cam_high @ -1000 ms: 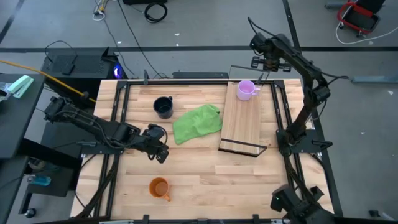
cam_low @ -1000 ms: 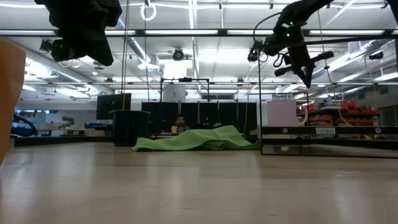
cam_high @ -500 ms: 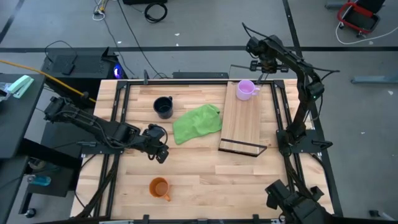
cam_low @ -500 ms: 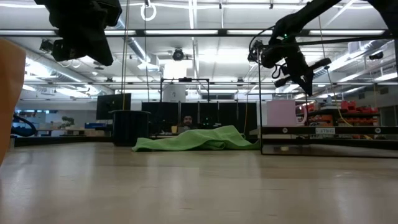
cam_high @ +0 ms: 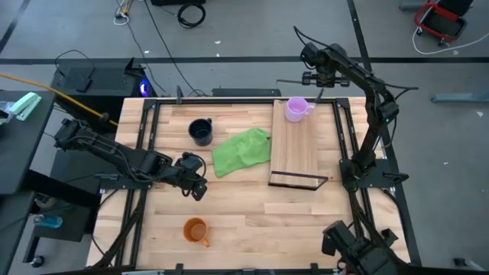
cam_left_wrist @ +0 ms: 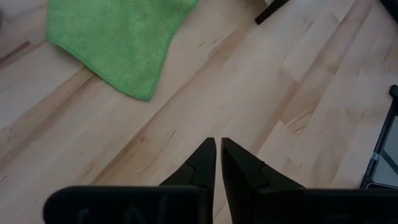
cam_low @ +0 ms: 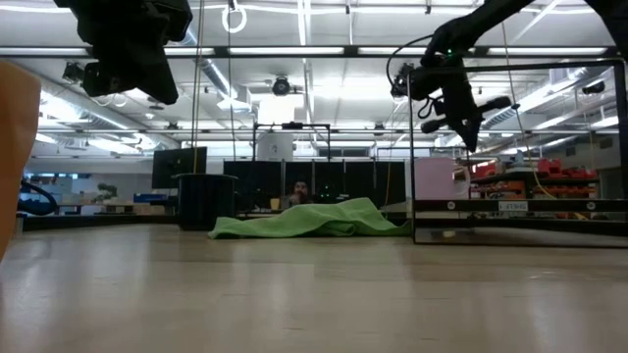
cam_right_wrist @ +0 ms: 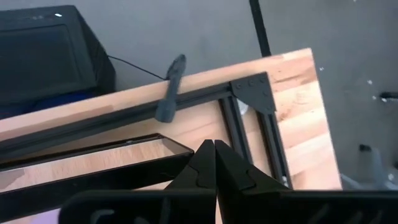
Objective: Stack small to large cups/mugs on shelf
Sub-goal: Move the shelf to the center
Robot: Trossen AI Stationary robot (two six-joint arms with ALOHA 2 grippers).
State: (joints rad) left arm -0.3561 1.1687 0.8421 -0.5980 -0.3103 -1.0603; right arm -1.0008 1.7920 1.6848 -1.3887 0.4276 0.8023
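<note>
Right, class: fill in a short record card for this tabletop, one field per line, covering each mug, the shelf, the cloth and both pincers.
purple mug: on the shelf's far end
shelf: lying on the table's right half
navy mug: on the table, left of the cloth
orange mug: on the table, near edge
green cloth: crumpled beside the shelf
left pincer: nearly shut, empty, above bare table
right pincer: shut, empty, beyond the shelf's far end

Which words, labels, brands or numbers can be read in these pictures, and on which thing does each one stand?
No text can be read in any view.
The purple mug, black mug, orange mug, green cloth and shelf show no print.
Small white labels in the room beyond the table: too blurred to read.
</note>
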